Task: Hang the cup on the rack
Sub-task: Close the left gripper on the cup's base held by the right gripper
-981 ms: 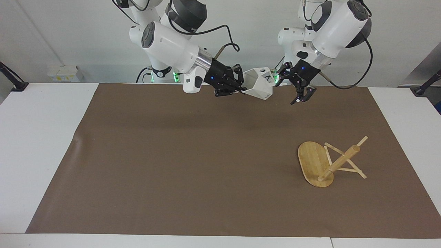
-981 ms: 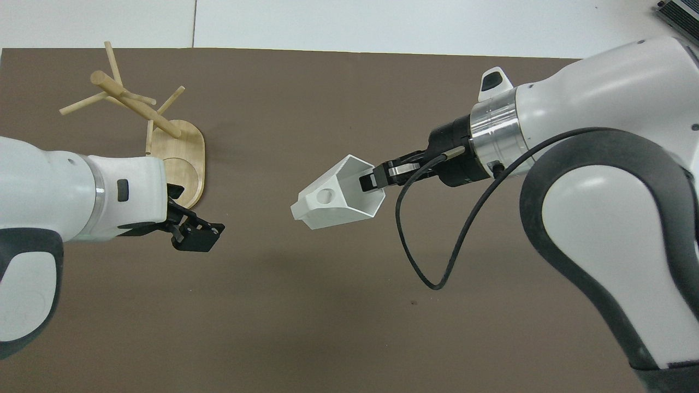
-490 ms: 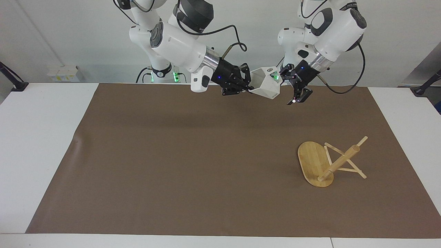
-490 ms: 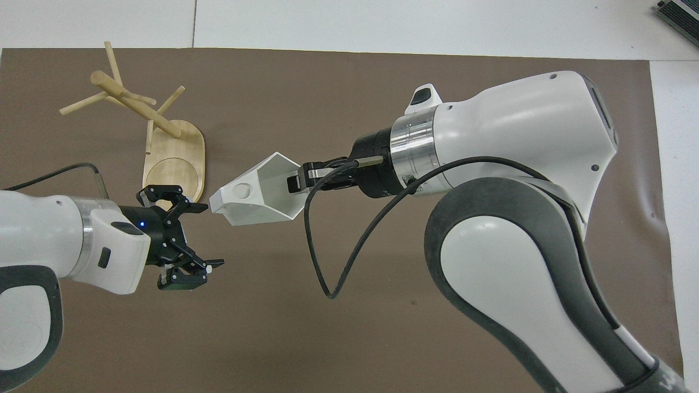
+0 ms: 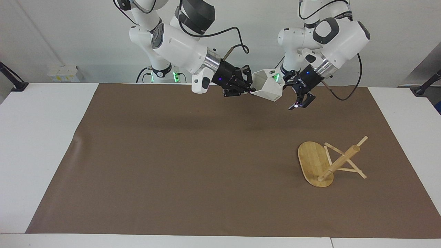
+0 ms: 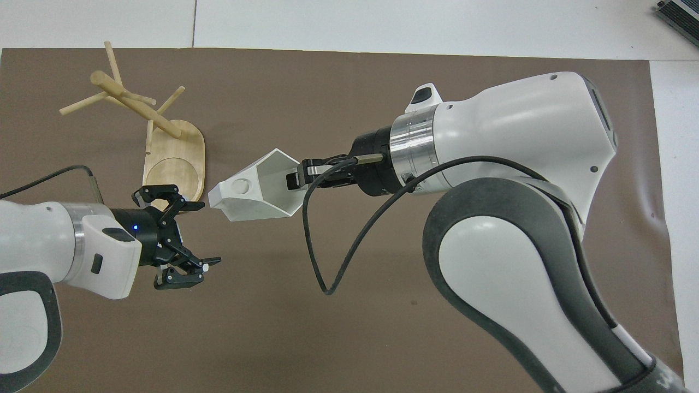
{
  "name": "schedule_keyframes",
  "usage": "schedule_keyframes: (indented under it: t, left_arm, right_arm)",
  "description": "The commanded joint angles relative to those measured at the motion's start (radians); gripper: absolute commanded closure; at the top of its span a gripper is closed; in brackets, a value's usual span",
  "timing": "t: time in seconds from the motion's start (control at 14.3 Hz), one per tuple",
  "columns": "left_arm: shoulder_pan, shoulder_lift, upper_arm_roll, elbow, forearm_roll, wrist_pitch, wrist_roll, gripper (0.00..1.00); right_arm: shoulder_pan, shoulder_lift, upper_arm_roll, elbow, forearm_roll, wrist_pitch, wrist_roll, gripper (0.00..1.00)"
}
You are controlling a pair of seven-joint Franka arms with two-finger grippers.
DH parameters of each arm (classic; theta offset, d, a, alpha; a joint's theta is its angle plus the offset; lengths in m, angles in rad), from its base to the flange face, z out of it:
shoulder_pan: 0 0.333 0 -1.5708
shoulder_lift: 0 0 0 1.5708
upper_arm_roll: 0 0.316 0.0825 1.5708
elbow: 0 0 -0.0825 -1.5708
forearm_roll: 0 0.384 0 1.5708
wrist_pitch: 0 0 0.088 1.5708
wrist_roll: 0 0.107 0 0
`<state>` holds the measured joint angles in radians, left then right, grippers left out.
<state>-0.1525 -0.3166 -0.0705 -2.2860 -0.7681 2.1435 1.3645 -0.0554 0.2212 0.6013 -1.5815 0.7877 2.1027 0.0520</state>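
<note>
Cup: the small white faceted cup with a hexagonal rim [image 5: 267,88] hangs in the air over the brown mat near the robots' edge of the table, tipped on its side, with its blocky pierced handle [image 6: 236,191] pointing toward the left arm.
Right end effector: the right end effector [image 5: 245,90] is clamped shut on the cup's rim wall, one finger inside the mouth and one outside.
Left end effector: the left end effector [image 5: 300,102] hangs just beside the cup over the mat, with its fingers spread wide and nothing in them.
Rack: the light bamboo mug tree with an oval base [image 5: 315,161] stands upright on the mat toward the left arm's end of the table, farther from the robots than the cup; its post rises from the base and its thin pegs stick out in the air.
Step in hand: this looks like a handover, or the left arm getting ready to deal with the standing rack.
Doing it well: the rack already stands, so a peg can take the handle hole. If the cup is passed, the left fingers should close on a wall away from the handle and leave the hole free, and the right grip should hold until they are seated.
</note>
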Motion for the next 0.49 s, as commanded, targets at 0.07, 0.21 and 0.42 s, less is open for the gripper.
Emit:
schedule_keyframes:
  t: [0.07, 0.21, 0.42]
  left_arm:
    - [-0.009, 0.023, -0.011, 0.038, -0.062, 0.039, -0.013, 0.0]
    - [-0.034, 0.054, -0.015, 0.094, -0.062, 0.033, -0.033, 0.0]
    - [-0.067, 0.077, -0.014, 0.14, -0.054, -0.005, -0.055, 0.0]
  right_arm:
    - [-0.007, 0.004, 0.012, 0.002, 0.033, 0.01, 0.014, 1.0]
    - [-0.007, 0.004, 0.015, 0.002, 0.039, 0.007, 0.015, 1.0]
    - [-0.007, 0.004, 0.015, 0.002, 0.05, 0.002, 0.015, 1.0]
